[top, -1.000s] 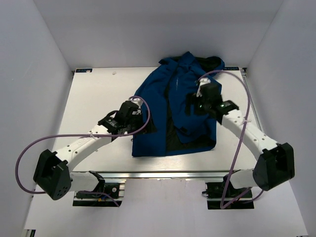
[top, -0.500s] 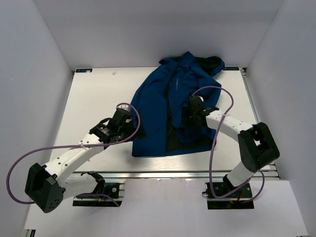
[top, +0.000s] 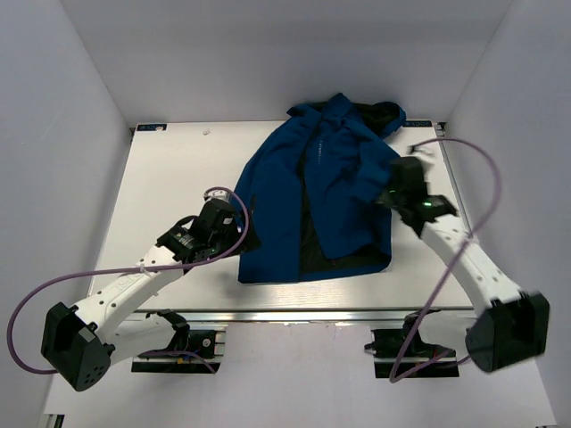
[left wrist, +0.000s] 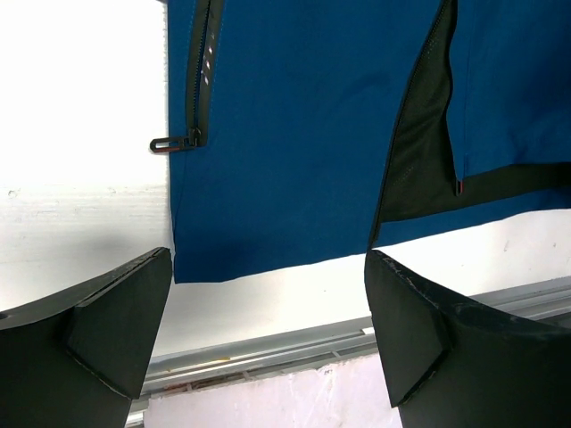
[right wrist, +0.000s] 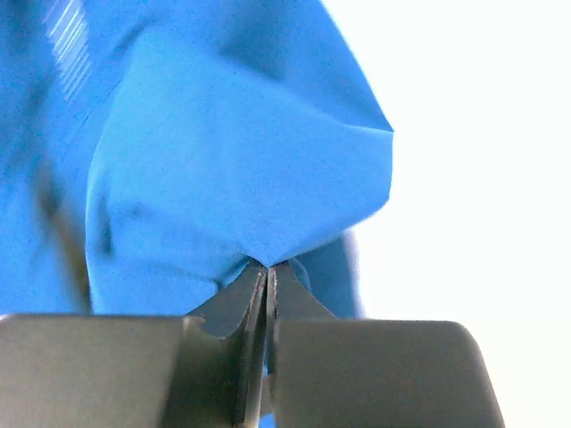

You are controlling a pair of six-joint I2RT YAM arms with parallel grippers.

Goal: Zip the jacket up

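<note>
Two claws flank the jacket (top: 294,205) on the desk (top: 169,169). Left claw (left wrist: 268,257) gapes apart at its 8 o'clock corner; right claw (right wrist: 268,265) pinches fabric at 3 o'clock.

One royal-blue fabric jacket (top: 294,205), one white counter (top: 169,169), two black-and-white robot arms (top: 134,281) (top: 468,259), two purple cables (top: 89,275) (top: 493,178).

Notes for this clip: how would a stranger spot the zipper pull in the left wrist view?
Start at the blue jacket filling the top of the left wrist view. A dark zipper runs down near its left edge; the pull is the small dark loop at its lower end, jutting sideways over the white table. The other mark, a red tab, sits far right beside black lining.
</note>
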